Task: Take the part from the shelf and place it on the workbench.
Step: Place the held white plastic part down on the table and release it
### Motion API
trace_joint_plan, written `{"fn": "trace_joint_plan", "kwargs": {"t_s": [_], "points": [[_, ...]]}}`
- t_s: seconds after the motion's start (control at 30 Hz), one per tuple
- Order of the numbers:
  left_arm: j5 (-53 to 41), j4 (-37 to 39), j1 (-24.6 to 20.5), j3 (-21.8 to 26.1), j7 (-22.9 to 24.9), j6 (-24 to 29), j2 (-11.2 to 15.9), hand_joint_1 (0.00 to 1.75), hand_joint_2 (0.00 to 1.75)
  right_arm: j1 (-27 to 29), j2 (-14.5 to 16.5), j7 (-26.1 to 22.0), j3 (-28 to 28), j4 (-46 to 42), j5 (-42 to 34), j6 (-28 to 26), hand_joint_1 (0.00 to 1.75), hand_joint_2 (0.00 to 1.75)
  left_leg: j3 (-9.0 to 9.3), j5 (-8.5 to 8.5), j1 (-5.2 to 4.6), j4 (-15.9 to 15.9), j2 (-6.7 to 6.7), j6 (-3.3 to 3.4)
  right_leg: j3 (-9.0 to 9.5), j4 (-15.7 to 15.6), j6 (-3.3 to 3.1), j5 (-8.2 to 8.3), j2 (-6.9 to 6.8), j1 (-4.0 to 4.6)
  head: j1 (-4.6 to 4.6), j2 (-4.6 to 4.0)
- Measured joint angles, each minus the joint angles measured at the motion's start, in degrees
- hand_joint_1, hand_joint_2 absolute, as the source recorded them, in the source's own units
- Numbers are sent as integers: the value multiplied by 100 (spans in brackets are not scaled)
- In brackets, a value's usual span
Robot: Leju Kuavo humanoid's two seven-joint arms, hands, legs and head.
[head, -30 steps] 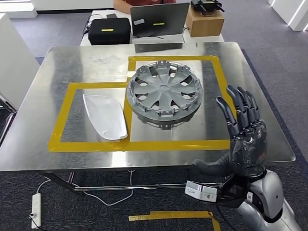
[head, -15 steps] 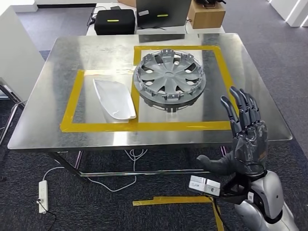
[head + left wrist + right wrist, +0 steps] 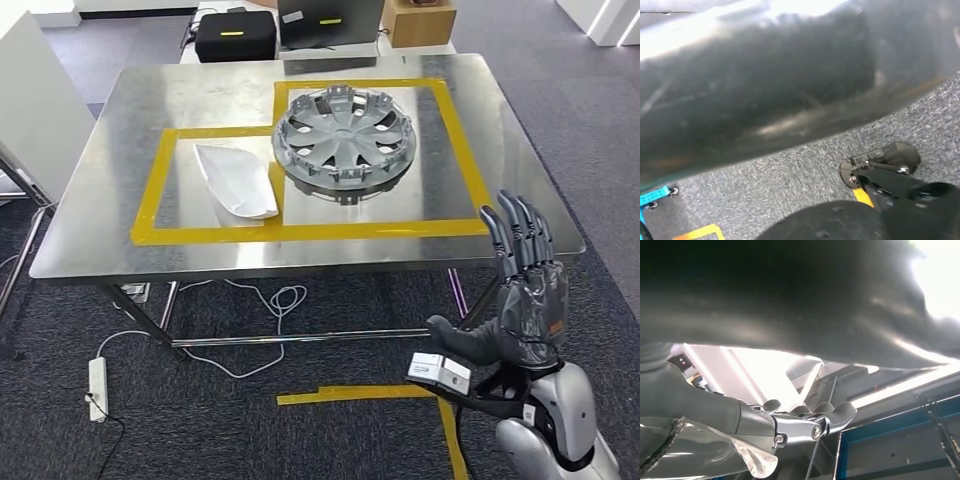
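Backed off from the workbench [image 3: 90, 240] edge, the right robot hand [image 3: 528, 300] hangs spread, holding nothing.

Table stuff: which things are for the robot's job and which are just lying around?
For the job:
- hubcap, lying in a taped box
- white cover piece, in the next box
- metal table
- right robot hand, spread, holding nothing

Just lying around:
- black case
- laptop
- cardboard box
- power strip on the floor

No legible text, label, brand, number or sign on any surface; the small stickers on the distant black case [image 3: 235, 35] are too blurred to read.
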Motion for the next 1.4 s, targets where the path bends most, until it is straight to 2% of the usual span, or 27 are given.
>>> {"fn": "trace_joint_plan", "kwargs": {"t_s": [0.03,0.13,0.2,0.27,0.3,0.33,0.37,0.4,0.47,0.53,0.57,0.63,0.67,0.77,0.83,0.87,0.9,0.93,1.0,1.07,1.1,1.17,1.2,1.23,1.33,1.37,1.4], "points": [[7,0,-3,1,-9,1,-1,0,0,25,11,36,-38,6,22,1,0,0,73,-37,-13,-159,-10,33,-39,14,30,33,-4,2,1,0],[40,-2,6,14,-43,-13,-13,0,0,244,48,153,-221,106,31,32,0,0,41,25,-18,-291,-1,159,-137,34,128,65,-6,-6,2,0],[69,-23,12,43,-60,-49,-25,0,0,438,79,198,-433,334,-120,194,0,0,-33,118,-1,-355,18,270,-281,327,171,-257,20,-13,11,0],[86,-56,12,77,-67,-98,-34,0,0,623,139,173,-683,730,-421,483,0,0,-162,218,-19,-351,25,322,-499,1027,198,-764,42,-26,17,0],[90,-68,13,89,-68,-118,-39,0,0,709,172,145,-790,949,-545,594,0,0,-234,268,-30,-346,25,326,-575,1350,210,-909,45,-30,19,0],[91,-79,16,103,-68,-135,-45,0,0,787,205,122,-896,1189,-647,703,0,0,-312,321,-40,-340,25,325,-591,1560,218,-945,46,-31,21,0],[95,-87,20,116,-66,-145,-49,0,0,839,233,135,-983,1421,-702,796,0,0,-387,371,-46,-332,26,319,-503,1551,222,-838,46,-32,23,0],[104,-93,23,129,-61,-152,-52,0,0,871,264,182,-1065,1681,-748,900,0,0,-453,415,-49,-322,27,306,-317,1344,222,-654,45,-33,23,0],[127,-99,26,162,-53,-159,-56,0,0,892,348,302,-1214,2302,-862,1074,0,0,-550,495,-57,-300,27,265,250,562,220,-380,41,-35,24,0],[154,-108,36,201,-51,-166,-56,0,0,906,469,307,-1369,3021,-992,1057,0,0,-609,587,-71,-282,24,211,652,-66,200,-398,47,-26,21,0],[167,-115,45,223,-51,-170,-56,0,0,914,537,291,-1442,3367,-1057,1007,0,0,-633,641,-76,-280,22,183,716,-192,185,-439,54,-14,18,0],[196,-132,64,269,-51,-174,-54,0,0,918,685,296,-1575,4005,-1191,922,0,0,-672,694,-70,-277,15,128,652,-204,131,-394,52,-17,17,0],[211,-142,72,296,-52,-169,-53,0,0,912,773,306,-1654,4347,-1273,887,0,0,-704,599,-66,-215,9,93,609,-201,84,-350,43,-25,10,0],[250,-159,87,360,-57,-155,-57,0,0,892,979,259,-1862,5138,-1454,752,0,0,-841,46,-47,235,-1,16,494,-204,-36,-235,16,-41,-18,0],[275,-163,93,404,-58,-144,-72,0,0,881,1116,119,-2042,5639,-1604,608,0,0,-949,-351,-39,884,0,-4,370,-181,-55,-151,6,-27,-22,0],[295,-171,96,437,-59,-135,-84,0,0,876,1202,17,-2166,5923,-1718,548,0,0,-960,-469,-38,1182,0,-4,284,-159,-62,-100,2,-15,-23,0],[317,-183,99,473,-60,-125,-96,0,0,871,1294,-96,-2308,6214,-1844,497,0,0,-913,-509,-41,1387,-1,10,181,-130,-70,-44,0,3,-22,0],[339,-198,101,502,-60,-119,-105,0,0,870,1363,-175,-2421,6393,-1941,493,0,0,-750,-386,-49,1285,-2,47,90,-100,-76,1,5,22,-22,0],[372,-241,102,550,-61,-109,-116,0,0,871,1491,-284,-2617,6647,-2102,517,0,0,-199,-145,-97,584,-11,188,-61,-56,-82,89,25,55,-21,0],[419,-320,99,604,-68,-110,-149,0,0,875,1621,-386,-2796,6822,-2260,586,0,0,315,-132,-155,-206,-18,310,-149,-41,-60,182,39,75,-17,0],[448,-372,101,640,-72,-122,-184,0,0,878,1679,-449,-2901,6898,-2324,628,0,0,432,-159,-181,-422,-19,335,-173,-46,-34,233,37,66,-17,0],[488,-489,120,726,-79,-168,-266,0,0,895,1778,-576,-3131,7055,-2401,689,0,0,432,-82,-187,-551,-9,334,-211,-55,32,317,40,46,-27,0],[499,-547,132,768,-81,-200,-307,0,0,907,1824,-643,-3250,7143,-2428,714,0,0,395,-13,-177,-583,7,351,-242,-27,64,266,50,43,-33,0],[504,-605,140,805,-84,-228,-341,0,0,918,1869,-707,-3359,7231,-2456,734,0,0,343,58,-161,-613,23,377,-298,77,95,111,59,43,-29,0],[514,-742,147,898,-88,-290,-441,0,0,922,1985,-866,-3654,7501,-2533,785,0,0,92,264,-147,-624,51,418,-541,997,181,-741,67,5,-9,0],[515,-773,148,922,-88,-299,-466,0,0,920,2014,-894,-3730,7572,-2548,794,0,0,-8,336,-146,-610,56,410,-577,1343,209,-882,66,-14,-7,0],[515,-797,148,943,-88,-305,-487,0,0,919,2031,-909,-3795,7628,-2558,798,0,0,-114,405,-142,-588,61,396,-552,1560,237,-861,65,-30,-8,0]]}}
